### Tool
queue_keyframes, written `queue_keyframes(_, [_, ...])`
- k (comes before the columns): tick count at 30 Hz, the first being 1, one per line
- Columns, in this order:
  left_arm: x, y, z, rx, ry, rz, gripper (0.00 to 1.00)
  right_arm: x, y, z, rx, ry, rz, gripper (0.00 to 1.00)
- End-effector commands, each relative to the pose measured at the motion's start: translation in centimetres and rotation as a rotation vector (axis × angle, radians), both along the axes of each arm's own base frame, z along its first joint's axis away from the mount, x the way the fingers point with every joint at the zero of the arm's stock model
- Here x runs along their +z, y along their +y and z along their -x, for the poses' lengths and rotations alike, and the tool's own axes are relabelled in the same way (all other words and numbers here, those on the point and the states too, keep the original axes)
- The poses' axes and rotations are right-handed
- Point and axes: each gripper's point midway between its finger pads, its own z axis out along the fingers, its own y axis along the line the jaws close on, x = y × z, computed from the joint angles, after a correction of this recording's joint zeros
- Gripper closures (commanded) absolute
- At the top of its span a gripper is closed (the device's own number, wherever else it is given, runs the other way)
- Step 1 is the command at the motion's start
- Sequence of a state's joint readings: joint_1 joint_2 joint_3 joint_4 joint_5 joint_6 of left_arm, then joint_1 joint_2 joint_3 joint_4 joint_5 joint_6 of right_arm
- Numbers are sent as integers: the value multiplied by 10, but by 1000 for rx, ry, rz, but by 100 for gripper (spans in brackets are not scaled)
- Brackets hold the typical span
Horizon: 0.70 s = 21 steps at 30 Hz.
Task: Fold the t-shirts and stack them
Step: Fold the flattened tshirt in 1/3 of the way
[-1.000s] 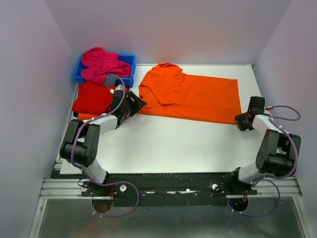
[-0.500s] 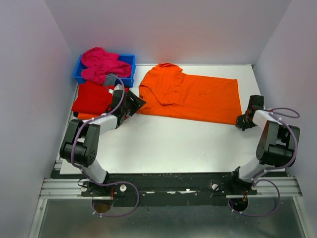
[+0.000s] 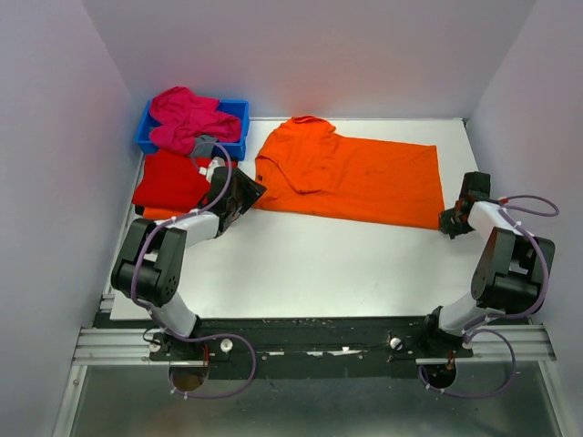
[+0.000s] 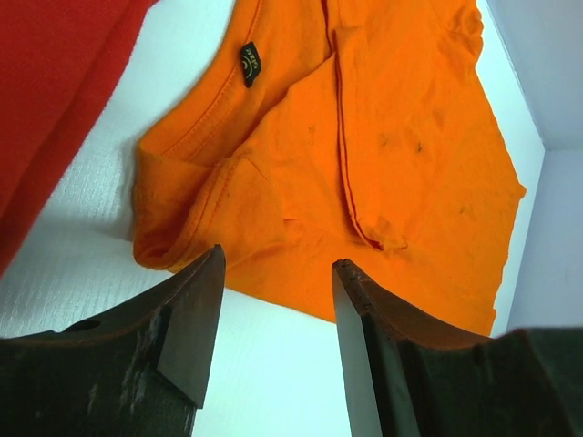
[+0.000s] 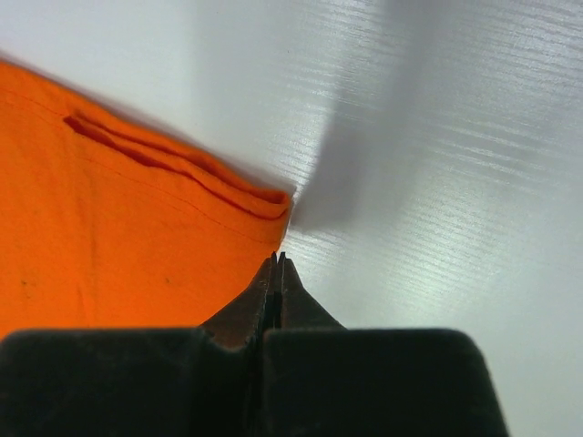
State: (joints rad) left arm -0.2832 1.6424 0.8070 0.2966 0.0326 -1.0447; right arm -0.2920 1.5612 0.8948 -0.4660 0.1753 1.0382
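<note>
- magenta-pink t-shirt point(image 3: 187, 116) is seen crumpled and heaped in a blue bin point(image 3: 239, 109) at the far left corner of the table.
- red t-shirt point(image 3: 171, 180) is laid folded and flat just in front of the bin, near the left edge.
- left gripper point(image 4: 276, 273) is held low by the orange shirt's near left edge, its jaws parted about halfway, with nothing gripped between them.
- orange t-shirt point(image 3: 364, 177) is spread flat across the far middle of the table; its long axis runs left to right, dipping slightly nearer at the right. the collar end, with a small dark label point(image 4: 250, 62), is pointed left and the hem right. a sleeve is folded in over the body and light creases are seen.
- right gripper point(image 5: 278, 259) is pressed fully closed at the near right hem corner; whether cloth is pinched cannot be told.
- white table point(image 3: 319, 264) is enclosed by pale lilac-grey walls point(image 3: 55, 137) on three sides.
</note>
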Motion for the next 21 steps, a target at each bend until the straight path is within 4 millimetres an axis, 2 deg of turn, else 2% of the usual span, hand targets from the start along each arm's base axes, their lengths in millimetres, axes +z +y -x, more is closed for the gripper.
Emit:
queue_keyframes(1, [-24,11,-2,62,59,-70,40,3,-9,3,-14,15,22,99])
queue_keyframes(11, [-55,26,-15,98,145,-169,39,0,-8,1,-12,8,3,99])
queue_keyframes(17, [-41,51,-25,159,129,-249,40,4,-15,4,-27,17,23,99])
queue_keyframes(21, [-25,54,-26,148,113,-280,39,10,-19,5,-33,13,34,99])
